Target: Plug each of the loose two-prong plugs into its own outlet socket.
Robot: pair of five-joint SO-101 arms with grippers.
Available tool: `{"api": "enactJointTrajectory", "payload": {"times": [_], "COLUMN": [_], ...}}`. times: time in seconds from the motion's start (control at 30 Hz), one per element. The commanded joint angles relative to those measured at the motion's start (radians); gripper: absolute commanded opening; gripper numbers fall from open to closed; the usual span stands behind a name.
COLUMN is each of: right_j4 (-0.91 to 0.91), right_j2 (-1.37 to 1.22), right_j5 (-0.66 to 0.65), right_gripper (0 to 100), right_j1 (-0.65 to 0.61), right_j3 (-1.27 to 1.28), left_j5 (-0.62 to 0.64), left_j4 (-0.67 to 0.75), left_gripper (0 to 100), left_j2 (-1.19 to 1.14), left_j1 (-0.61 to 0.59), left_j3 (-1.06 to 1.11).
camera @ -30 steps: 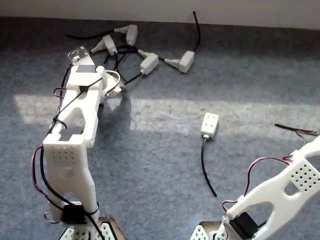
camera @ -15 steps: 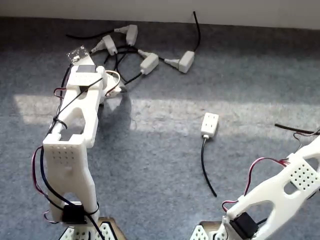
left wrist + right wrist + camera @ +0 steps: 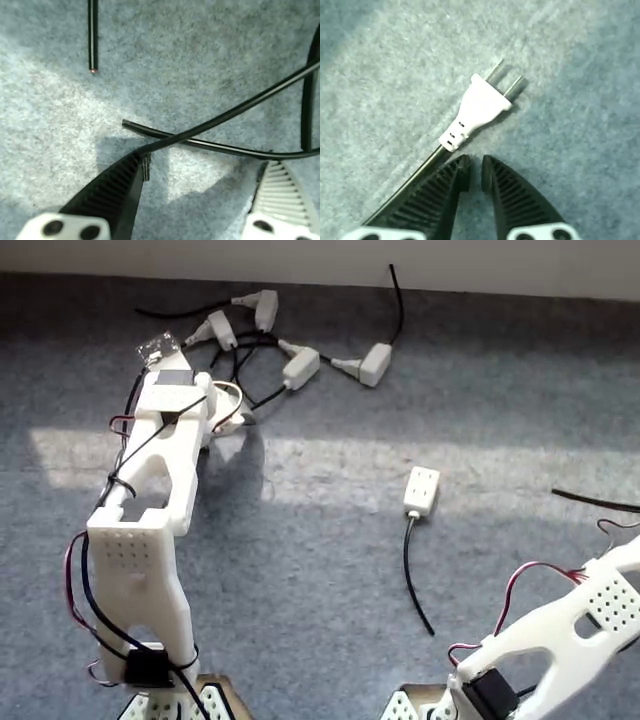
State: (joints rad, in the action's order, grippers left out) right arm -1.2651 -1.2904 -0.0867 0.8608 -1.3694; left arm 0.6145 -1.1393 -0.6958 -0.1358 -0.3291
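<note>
Near the right gripper [image 3: 475, 172], open carpet [image 3: 580, 75] surrounds the plug [image 3: 479, 107].

We find four socket blocks [image 3: 300, 366] with tangled cords [image 3: 235, 355] clustered at the table's [image 3: 320, 570] 11 to 12 o'clock edge, the left arm [image 3: 160, 470] extended toward them from 7 o'clock. A lone outlet socket [image 3: 420, 490] lies toward 3 o'clock of centre, well apart from them, its cord [image 3: 410, 570] trailing to 6 o'clock, the right arm [image 3: 570, 630] at 5 o'clock. A two-prong plug [image 3: 477, 111] lies just beyond the right hand [image 3: 475, 172], prongs pointing away.
</note>
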Motion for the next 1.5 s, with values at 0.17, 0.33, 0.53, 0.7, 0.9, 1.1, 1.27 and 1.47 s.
{"api": "enactJointTrajectory", "payload": {"times": [0.17, 0.33, 0.53, 0.7, 0.9, 1.1, 1.27, 1.47], "right_j4": [0.016, 0.016, 0.018, 0.016, 0.016, 0.018, 0.010, 0.013], "right_j2": [0.143, 0.180, 0.176, 0.174, 0.090, 0.002, -0.004, -0.004], "right_j5": [0.175, 0.239, 0.239, 0.239, 0.241, 0.238, 0.236, 0.153], "right_gripper": [15.6, 19.5, 19.5, 19.5, 19.5, 19.5, 19.4, 1.2], "right_j1": [-0.004, -0.021, -0.084, -0.119, -0.107, -0.114, -0.111, -0.113], "right_j3": [-0.028, -0.028, -0.019, -0.018, -0.025, -0.027, -0.027, -0.028], "left_j5": [0.000, 0.000, 0.000, 0.000, 0.000, 0.000, 0.000, 0.000], "left_j4": [0.011, 0.011, 0.008, 0.006, 0.006, 0.006, 0.006, 0.006], "left_gripper": [35, 35, 35, 35, 35, 35, 35, 35], "left_j2": [0.022, 0.022, 0.022, 0.022, 0.022, 0.022, 0.022, 0.022], "left_j1": [0.012, 0.012, 0.012, 0.010, 0.010, 0.010, 0.010, 0.010], "left_j3": [-0.024, -0.024, -0.024, -0.022, -0.024, -0.022, -0.024, -0.024]}}
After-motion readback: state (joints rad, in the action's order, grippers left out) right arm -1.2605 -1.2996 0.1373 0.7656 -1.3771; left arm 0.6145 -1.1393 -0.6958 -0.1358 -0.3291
